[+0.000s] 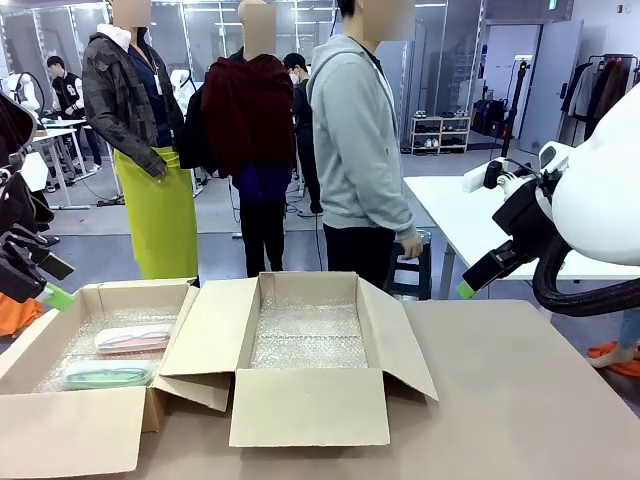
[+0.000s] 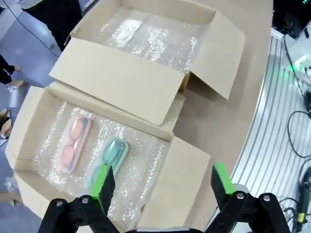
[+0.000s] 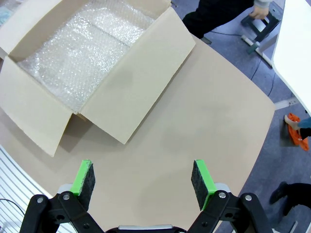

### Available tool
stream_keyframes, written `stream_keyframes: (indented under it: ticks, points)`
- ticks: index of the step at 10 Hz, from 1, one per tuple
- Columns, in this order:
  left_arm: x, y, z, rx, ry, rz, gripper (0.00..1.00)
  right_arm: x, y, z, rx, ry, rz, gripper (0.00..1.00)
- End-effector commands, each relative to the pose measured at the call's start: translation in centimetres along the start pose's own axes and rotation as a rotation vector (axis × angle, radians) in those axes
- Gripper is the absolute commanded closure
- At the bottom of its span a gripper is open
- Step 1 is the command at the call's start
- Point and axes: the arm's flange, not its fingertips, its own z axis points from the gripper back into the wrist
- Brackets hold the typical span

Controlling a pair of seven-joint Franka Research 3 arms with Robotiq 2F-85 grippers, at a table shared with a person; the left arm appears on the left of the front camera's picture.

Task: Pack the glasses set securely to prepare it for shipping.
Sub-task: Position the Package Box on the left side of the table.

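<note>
1. Two open cardboard boxes sit side by side on the brown table (image 1: 520, 400), their flaps touching where they meet.
2. The left box (image 1: 60, 425) is lined with bubble wrap (image 2: 141, 165) and holds both glasses cases.
3. The pink case (image 1: 133, 339) lies toward the far side of that box; the green case (image 1: 108, 375) lies just beside it on the near side. The two run roughly parallel, close together, and both rest flat on the wrap.
4. In the left wrist view the pink case (image 2: 74, 143) and the green case (image 2: 110, 156) lie lengthwise side by side, with a narrow strip of wrap between them.
5. The middle box (image 1: 308, 400) holds a bubble wrap lining (image 1: 308, 335); the right wrist view shows the same lining (image 3: 80, 48).
6. The left gripper (image 2: 163, 183) hangs above the near part of the left box, its green pads (image 2: 222, 177) spread wide apart, nothing between them.
7. The right gripper (image 3: 142, 178) hovers over bare tabletop to the right of the middle box, jaws wide apart and empty.
8. A person in a grey hoodie (image 1: 355, 140) stands at the far side of the table.
</note>
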Motion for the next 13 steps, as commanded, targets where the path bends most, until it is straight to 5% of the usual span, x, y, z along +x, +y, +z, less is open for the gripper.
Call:
stream_keyframes:
  ticks: [1, 13]
  points:
    - [0.08, 0.03, 0.58, 0.015, 0.006, 0.017, 0.0, -0.05, 0.35, -0.02, -0.011, 0.011, -0.021, 0.0]
    - [0.08, 0.03, 0.58, 0.015, 0.006, 0.017, 0.0, -0.05, 0.35, -0.02, -0.011, 0.011, -0.021, 0.0]
